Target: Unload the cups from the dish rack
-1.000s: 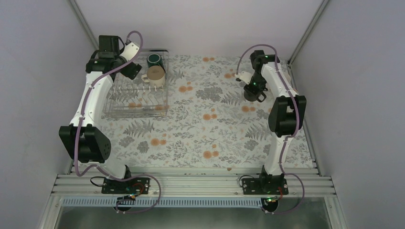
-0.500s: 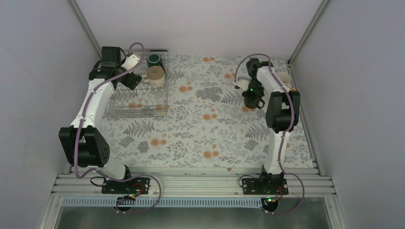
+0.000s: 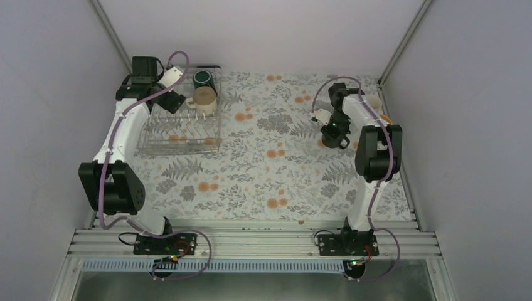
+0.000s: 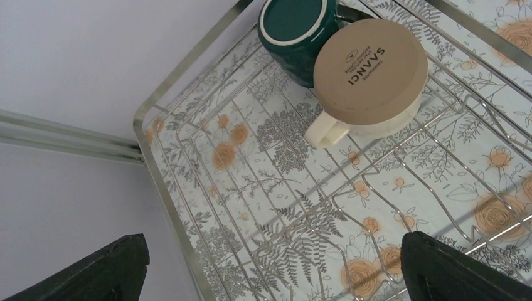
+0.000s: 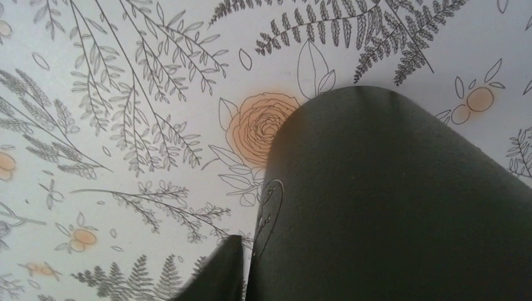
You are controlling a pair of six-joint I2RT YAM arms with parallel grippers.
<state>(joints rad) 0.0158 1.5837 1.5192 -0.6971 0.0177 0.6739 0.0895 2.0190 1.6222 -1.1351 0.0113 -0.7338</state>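
Observation:
The dish rack [image 3: 180, 139] stands at the back left. A dark green cup [image 3: 202, 79] and a cream-beige cup [image 3: 204, 97] sit upside down in its far right corner. Both show in the left wrist view, green [image 4: 295, 31] and beige [image 4: 370, 69]. My left gripper [image 3: 175, 103] is open and empty over the rack's bare wires [image 4: 276, 207], left of the beige cup. My right gripper [image 3: 332, 127] is opening to let go of the black cup [image 3: 337, 137], low over the cloth at the right. The black cup [image 5: 401, 207] fills the right wrist view, one finger [image 5: 216, 276] against its wall.
A pale cup [image 3: 374, 100] stands by the right wall behind my right arm, partly hidden. The floral tablecloth [image 3: 270, 169] covers the table. Grey walls close in the left, back and right sides.
My right gripper has carried the black cup nearer and lower, with the arm folding closer to the right wall. My left gripper has shifted slightly over the rack's back left.

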